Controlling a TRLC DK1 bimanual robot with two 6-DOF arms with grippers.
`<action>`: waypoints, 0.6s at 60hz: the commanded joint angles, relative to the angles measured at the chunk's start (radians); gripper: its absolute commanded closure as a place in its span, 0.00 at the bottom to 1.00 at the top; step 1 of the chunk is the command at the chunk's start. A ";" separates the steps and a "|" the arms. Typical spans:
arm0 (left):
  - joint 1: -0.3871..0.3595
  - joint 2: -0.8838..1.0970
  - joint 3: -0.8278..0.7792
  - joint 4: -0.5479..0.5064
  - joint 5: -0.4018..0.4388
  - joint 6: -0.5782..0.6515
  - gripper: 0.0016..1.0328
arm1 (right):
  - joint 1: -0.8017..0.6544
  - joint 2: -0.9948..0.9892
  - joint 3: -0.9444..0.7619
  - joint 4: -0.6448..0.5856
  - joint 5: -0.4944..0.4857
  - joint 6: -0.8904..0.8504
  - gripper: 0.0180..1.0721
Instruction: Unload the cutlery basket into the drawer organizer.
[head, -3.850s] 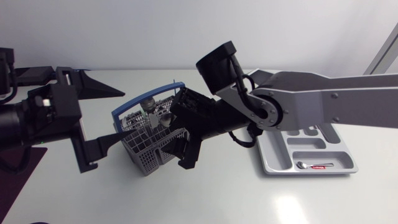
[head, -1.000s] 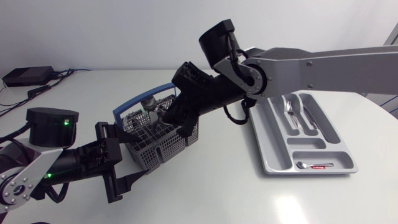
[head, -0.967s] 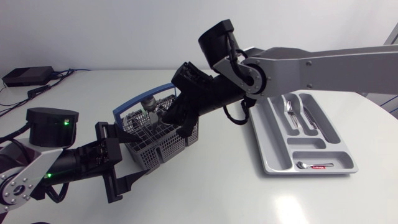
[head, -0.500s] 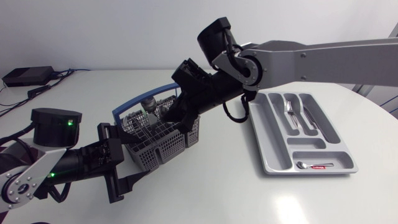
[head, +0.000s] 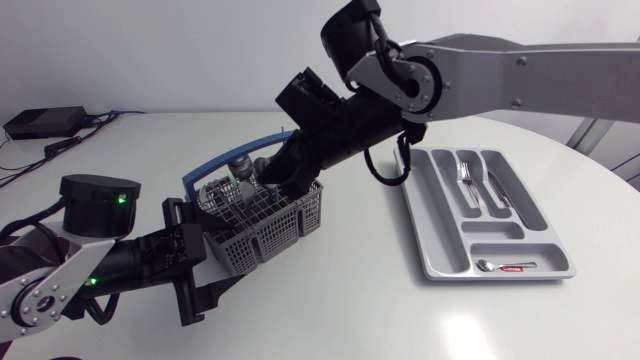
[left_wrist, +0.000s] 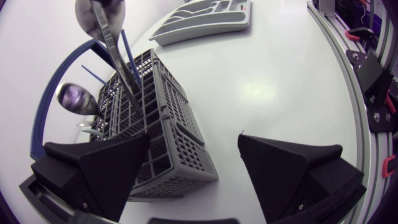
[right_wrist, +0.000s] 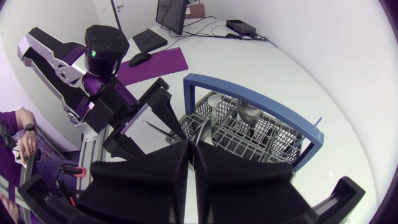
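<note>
One utensil (left_wrist: 112, 46) clamped in my right pincer (right_wrist: 189, 149), half out of basket (head: 265, 240); left pincer (left_wrist: 194, 135) apart. Next: carry to organizer (head: 445, 250), 3 o'clock.

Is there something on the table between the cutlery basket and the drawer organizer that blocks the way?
Nothing visible does. The table between the basket and the organizer is bare. Only the right arm spans above it.
</note>
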 joint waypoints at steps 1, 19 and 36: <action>-0.009 0.028 -0.003 -0.001 -0.013 -0.025 0.05 | 0.014 -0.035 0.033 -0.021 -0.001 0.026 0.95; -0.020 0.028 0.000 -0.001 -0.035 -0.034 0.05 | 0.028 -0.091 0.064 -0.086 0.004 0.043 0.95; -0.048 0.022 0.000 -0.001 -0.068 -0.052 0.05 | 0.031 -0.162 0.086 -0.144 0.016 0.045 0.95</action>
